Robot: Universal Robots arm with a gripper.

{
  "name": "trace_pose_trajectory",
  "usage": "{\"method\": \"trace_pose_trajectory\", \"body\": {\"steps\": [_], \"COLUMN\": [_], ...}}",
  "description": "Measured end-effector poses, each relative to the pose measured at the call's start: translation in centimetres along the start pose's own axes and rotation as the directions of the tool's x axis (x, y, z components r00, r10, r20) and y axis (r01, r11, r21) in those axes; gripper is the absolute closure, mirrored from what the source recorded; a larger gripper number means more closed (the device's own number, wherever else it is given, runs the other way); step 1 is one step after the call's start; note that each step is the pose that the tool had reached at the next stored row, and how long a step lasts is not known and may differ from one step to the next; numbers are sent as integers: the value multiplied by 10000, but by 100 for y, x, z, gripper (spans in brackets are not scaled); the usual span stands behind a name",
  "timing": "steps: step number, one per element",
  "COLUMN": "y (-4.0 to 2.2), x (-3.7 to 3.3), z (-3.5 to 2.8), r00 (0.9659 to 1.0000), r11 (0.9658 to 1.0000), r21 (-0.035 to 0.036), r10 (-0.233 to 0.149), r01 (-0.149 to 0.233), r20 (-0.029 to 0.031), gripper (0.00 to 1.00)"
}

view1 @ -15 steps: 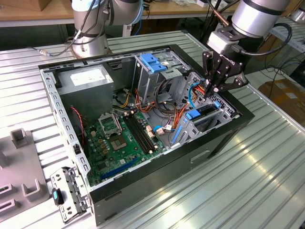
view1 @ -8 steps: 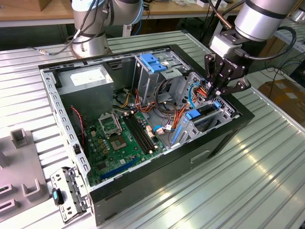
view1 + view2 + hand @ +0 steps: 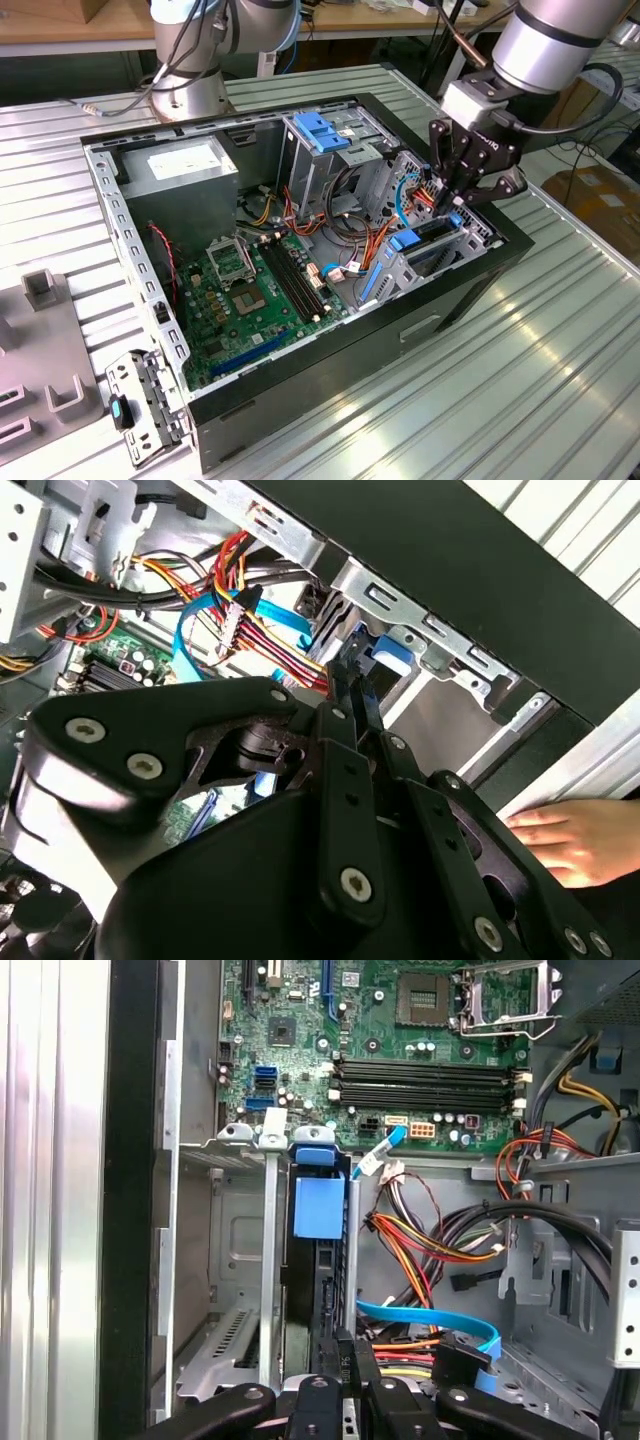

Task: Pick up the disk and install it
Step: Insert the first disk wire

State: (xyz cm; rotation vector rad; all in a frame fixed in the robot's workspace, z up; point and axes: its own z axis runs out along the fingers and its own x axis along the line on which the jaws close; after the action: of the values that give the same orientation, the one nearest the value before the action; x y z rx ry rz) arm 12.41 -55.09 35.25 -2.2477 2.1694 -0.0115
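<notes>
Blue side rails mark the disk [image 3: 318, 1260], which is seen standing on edge in the drive bay [image 3: 240, 1260] of the open computer case [image 3: 470, 290], directly beneath the gripper [image 3: 345, 1355]. In both wrist views the black fingers [image 3: 352, 695] are seen drawn together over the disk's upper edge; they are judged clamped on it, though the contact itself is partly hidden. Red, yellow and orange power cables [image 3: 420, 1245] and a blue data cable [image 3: 430, 1318] lie just beside the gripper. A person's hand [image 3: 575, 840] rests at the table's edge, away from the case and the gripper. The insertion step is judged to be in hand, with pick-up complete. Full seating calls for a straight push along the bay guides, clear of the cables.
</notes>
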Motion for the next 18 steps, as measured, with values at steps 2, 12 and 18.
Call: {"method": "trace_pose_trajectory", "body": {"steps": [2, 12, 18], "y": [6, 52, 52], "x": [7, 42, 42], "z": [13, 40, 53], "r00": [10000, 9999, 9996], "r11": [10000, 9999, 9996], "r21": [15, 98, 99], "r10": [0, 120, 265], "r01": [0, -120, -265], "r20": [-4, -9, -11], "gripper": [83, 83, 83]}}
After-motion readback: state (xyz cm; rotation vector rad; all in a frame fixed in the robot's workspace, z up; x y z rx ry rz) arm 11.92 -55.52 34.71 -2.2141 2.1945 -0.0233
